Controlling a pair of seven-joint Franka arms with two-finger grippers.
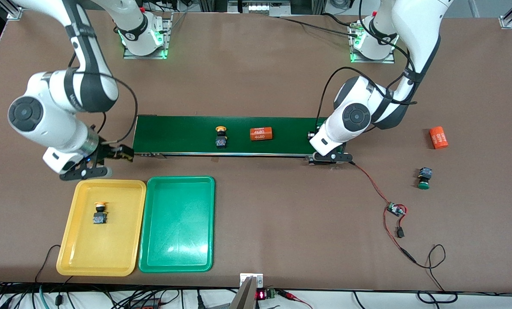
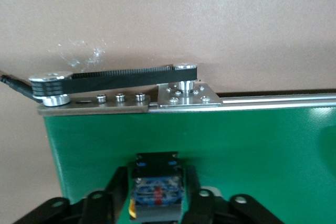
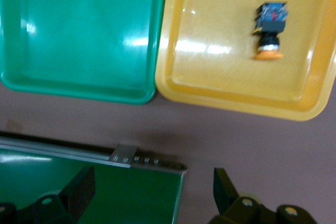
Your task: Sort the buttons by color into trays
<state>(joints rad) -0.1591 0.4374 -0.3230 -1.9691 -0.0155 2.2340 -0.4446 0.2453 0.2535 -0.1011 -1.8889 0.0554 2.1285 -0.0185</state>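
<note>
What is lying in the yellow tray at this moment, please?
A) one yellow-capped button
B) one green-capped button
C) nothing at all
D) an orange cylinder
A: a single yellow-capped button lies in the yellow tray, while the green tray beside it holds nothing; the right wrist view shows the same.

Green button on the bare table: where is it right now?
In the front view the green button lies on the table toward the left arm's end, off the belt, nearer the camera than the orange cylinder and beside the small circuit board.
</note>
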